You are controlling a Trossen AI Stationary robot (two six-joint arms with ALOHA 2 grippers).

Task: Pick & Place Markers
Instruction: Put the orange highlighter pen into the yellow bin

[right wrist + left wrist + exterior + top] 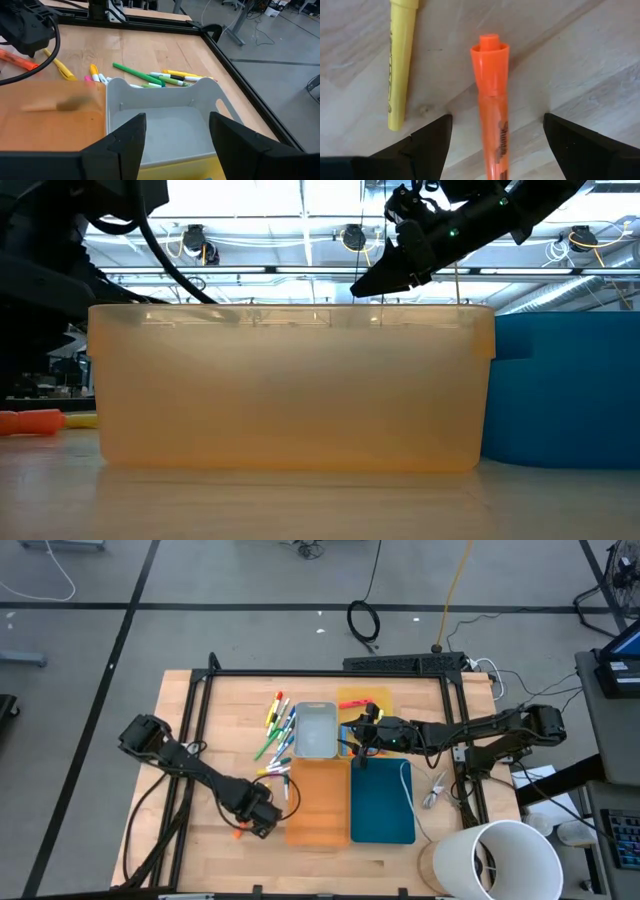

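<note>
The left hand (495, 145) is low over the wooden worktop (200, 710), fingers wide open on both sides of an orange marker (492, 100), not gripping it. A yellow marker (400, 60) lies just beside it. The right hand (175, 145) hangs open and empty above the white plastic tray (165, 120). Beyond this tray lie loose markers in mixed colours (160, 77). The translucent orange tray (318, 802) is beside the left hand.

R gripper (176, 137) open over white tray (165, 120), markers (150, 77) beyond, orange tray (50, 120) beside
</note>
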